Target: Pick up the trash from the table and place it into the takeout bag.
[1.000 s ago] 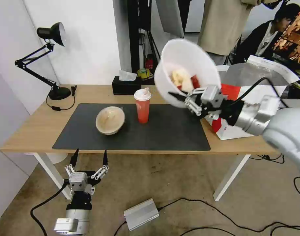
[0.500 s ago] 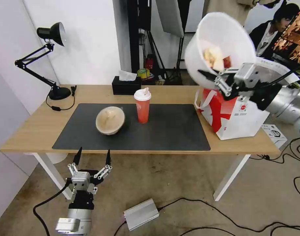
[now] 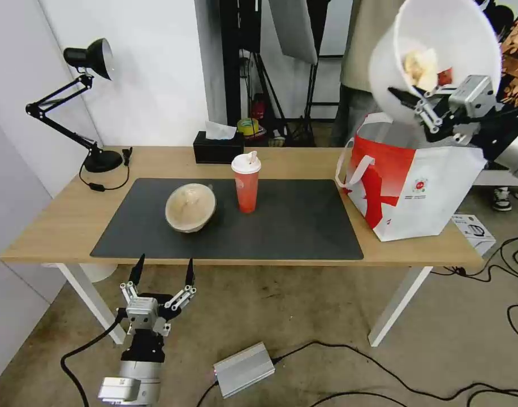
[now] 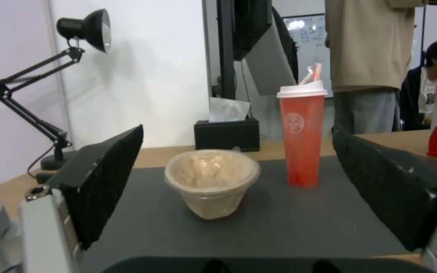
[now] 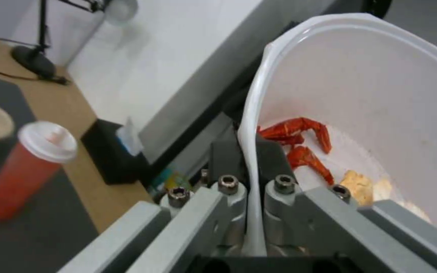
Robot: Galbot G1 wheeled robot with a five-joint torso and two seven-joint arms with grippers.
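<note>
Right gripper (image 3: 409, 102) pinches the white bowl's (image 3: 440, 51) rim, bowl tilted in the air above the takeout bag (image 3: 411, 186), probably over its mouth. Next: lower, then release inside. Left gripper (image 3: 160, 277) spread, parked above the table's near edge

A white bowl (image 3: 440, 51) with red and pale food scraps hangs tilted above the open red-and-white bag (image 3: 411, 186), which stands at the right end of the light-wood table (image 3: 61, 217). A red cup (image 3: 246, 183) with a white lid stands upright on the dark mat (image 3: 293, 226), with a tan bowl (image 3: 190, 208) just beside it, tipped slightly.
</note>
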